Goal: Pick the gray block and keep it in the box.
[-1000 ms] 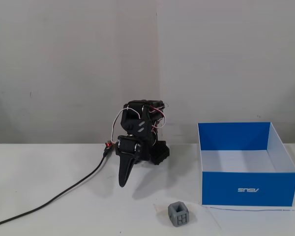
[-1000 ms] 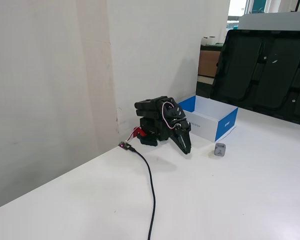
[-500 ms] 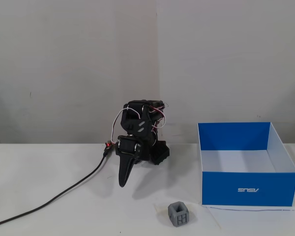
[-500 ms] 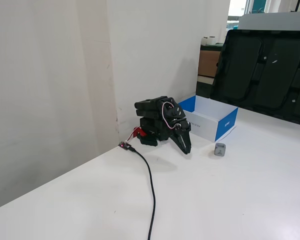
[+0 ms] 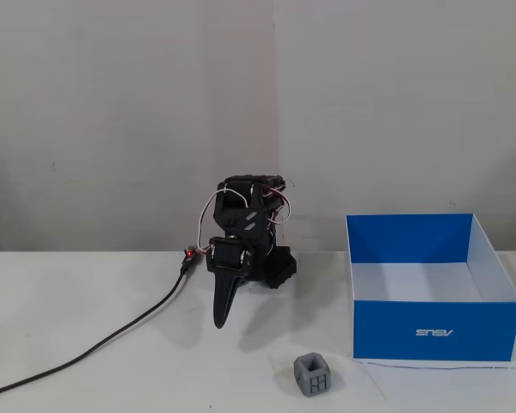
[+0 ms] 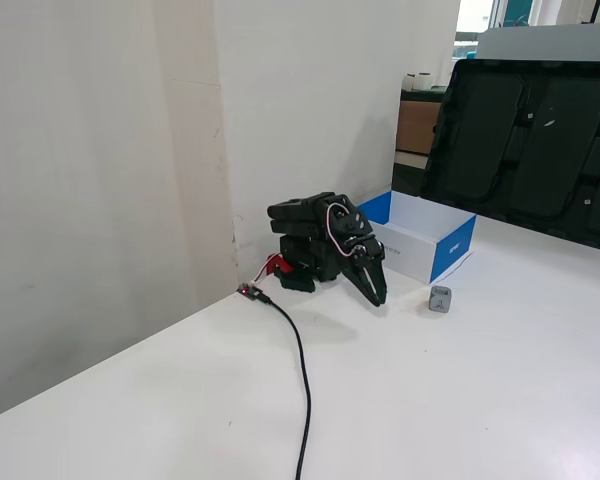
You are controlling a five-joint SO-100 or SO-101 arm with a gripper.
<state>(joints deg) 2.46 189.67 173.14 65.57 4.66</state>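
The gray block (image 5: 312, 376) is a small dark-gray cube with cut-out faces. It sits on the white table in front of the box's near left corner. It also shows in the other fixed view (image 6: 440, 299). The box (image 5: 431, 330) is blue on its front and back walls and white on its sides and floor, open on top and empty. It stands at the right, and by the wall in the other fixed view (image 6: 450, 248). My gripper (image 5: 221, 320) is folded down by the arm base with its jaws closed and empty, pointing at the table, left of the block. It also shows in the other fixed view (image 6: 378, 297).
A black cable (image 5: 112, 334) runs from the arm base across the table to the left front. The wall stands right behind the arm. Dark panels (image 6: 525, 150) lean at the table's far side in a fixed view.
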